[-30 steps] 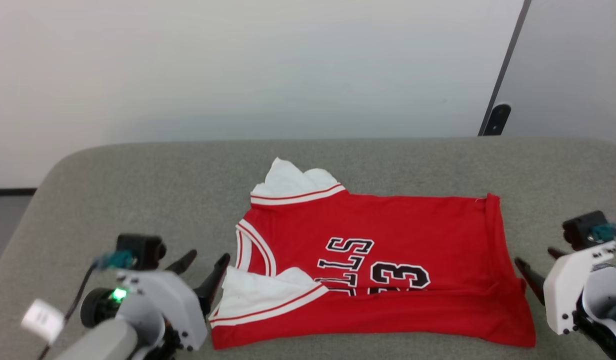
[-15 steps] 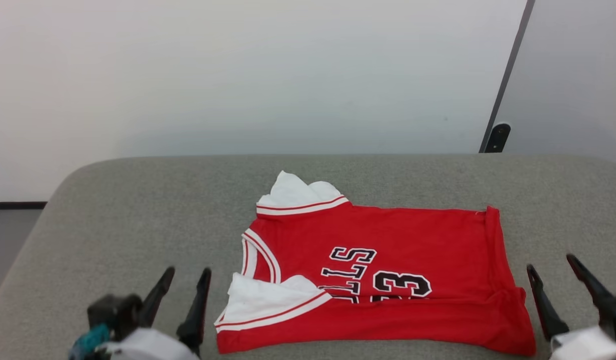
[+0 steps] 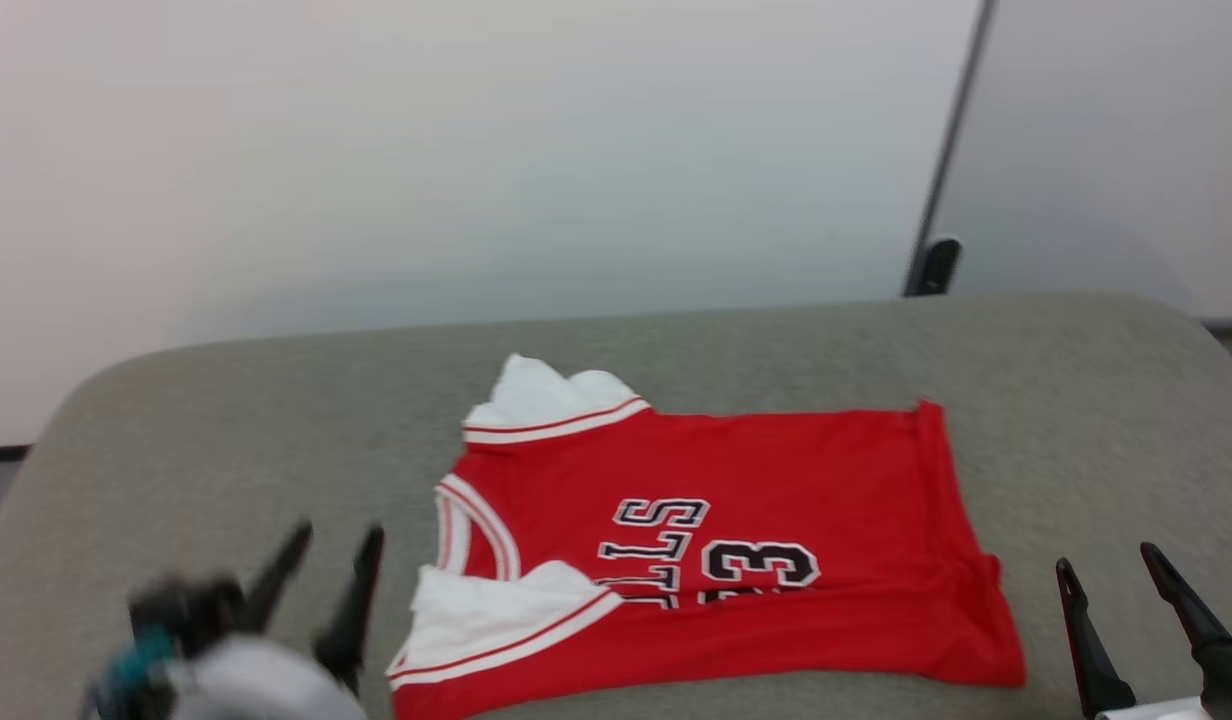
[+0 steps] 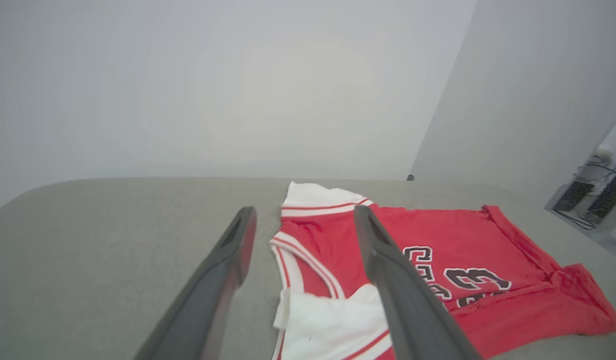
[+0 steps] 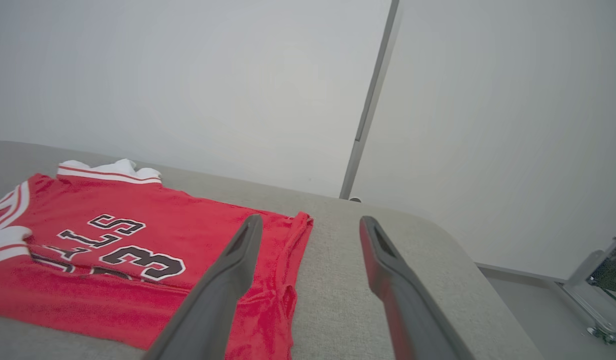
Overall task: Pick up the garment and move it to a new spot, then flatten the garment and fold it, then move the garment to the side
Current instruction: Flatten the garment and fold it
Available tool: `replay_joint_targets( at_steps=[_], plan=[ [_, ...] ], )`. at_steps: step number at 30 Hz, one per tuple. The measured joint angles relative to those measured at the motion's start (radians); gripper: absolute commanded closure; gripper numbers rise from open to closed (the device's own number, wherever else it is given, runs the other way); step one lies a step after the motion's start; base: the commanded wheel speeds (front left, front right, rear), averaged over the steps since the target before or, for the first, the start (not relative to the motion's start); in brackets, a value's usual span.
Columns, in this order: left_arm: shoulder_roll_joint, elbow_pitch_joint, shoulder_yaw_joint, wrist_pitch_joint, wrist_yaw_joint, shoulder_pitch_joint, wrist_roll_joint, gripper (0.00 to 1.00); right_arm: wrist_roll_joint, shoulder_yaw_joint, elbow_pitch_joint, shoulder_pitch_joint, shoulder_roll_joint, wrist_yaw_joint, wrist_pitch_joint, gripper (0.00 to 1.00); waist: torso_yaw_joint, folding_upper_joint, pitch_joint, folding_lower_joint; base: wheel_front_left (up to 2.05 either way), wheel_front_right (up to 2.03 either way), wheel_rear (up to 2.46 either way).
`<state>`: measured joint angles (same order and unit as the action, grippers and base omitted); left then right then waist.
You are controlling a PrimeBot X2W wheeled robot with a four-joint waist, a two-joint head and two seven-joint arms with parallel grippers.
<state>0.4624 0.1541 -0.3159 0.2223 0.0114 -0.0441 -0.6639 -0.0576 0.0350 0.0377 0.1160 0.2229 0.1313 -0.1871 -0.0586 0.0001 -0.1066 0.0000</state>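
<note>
1. Grey padded worktop (image 3: 226, 420) against pale wall; garment (image 3: 736, 560) lies mid-surface, near side folded over its lettering.
2. We see left end effector (image 3: 338, 528) and right end effector (image 3: 1104, 557) spread wide, empty, flanking it.
3. We judge folding partway; move aside remains.

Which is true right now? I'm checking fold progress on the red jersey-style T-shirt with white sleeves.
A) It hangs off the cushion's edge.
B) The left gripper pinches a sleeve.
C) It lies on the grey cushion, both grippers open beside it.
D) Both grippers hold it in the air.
C: the red jersey-style T-shirt lies on the grey cushion, with the left gripper and right gripper open and clear of it.
</note>
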Motion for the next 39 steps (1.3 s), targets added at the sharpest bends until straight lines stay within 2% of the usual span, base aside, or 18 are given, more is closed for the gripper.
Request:
replay_joint_targets(
  at_steps=[6, 13, 18, 26, 32, 39],
  plan=[
    [0.088, 0.082, -0.007, -0.213, -0.090, -0.247, -0.054, 0.00, 0.001, -0.015, -0.021, -0.021, 0.004, 0.000, 0.012, 0.00, -0.072, 0.0000, 0.040, 0.0000, 0.00, 0.00, 0.00],
    [0.160, 0.152, -0.073, -0.506, -0.131, -0.585, -0.104, 0.00, -0.010, -0.023, -0.040, -0.061, -0.016, 0.000, -0.004, 0.00, -0.130, 0.0000, 0.146, 0.0000, 0.00, 0.00, 0.00],
    [0.176, 0.216, -0.139, -0.732, -0.136, -0.812, -0.145, 0.00, -0.019, -0.044, -0.026, -0.118, -0.034, 0.000, -0.029, 0.00, -0.155, -0.0001, 0.254, 0.0000, 0.00, 0.00, 0.00],
    [0.205, 0.321, -0.228, -0.974, -0.140, -1.078, -0.143, 0.00, -0.039, -0.083, 0.010, -0.197, -0.063, 0.000, -0.060, 0.00, -0.196, 0.0000, 0.434, 0.0000, 0.00, 0.00, 0.00],
    [0.223, 0.402, -0.304, -1.107, -0.140, -1.186, -0.109, 0.00, -0.048, -0.099, 0.030, -0.229, -0.069, 0.000, -0.070, 0.00, -0.232, 0.0000, 0.545, 0.0001, 0.00, 0.00, 0.00],
    [0.212, 0.501, -0.346, -1.178, -0.137, -1.262, -0.072, 0.00, -0.057, -0.099, -0.001, -0.238, -0.087, 0.000, -0.074, 0.00, -0.276, 0.0000, 0.624, 0.0001, 0.00, 0.00, 0.00]
  ],
)
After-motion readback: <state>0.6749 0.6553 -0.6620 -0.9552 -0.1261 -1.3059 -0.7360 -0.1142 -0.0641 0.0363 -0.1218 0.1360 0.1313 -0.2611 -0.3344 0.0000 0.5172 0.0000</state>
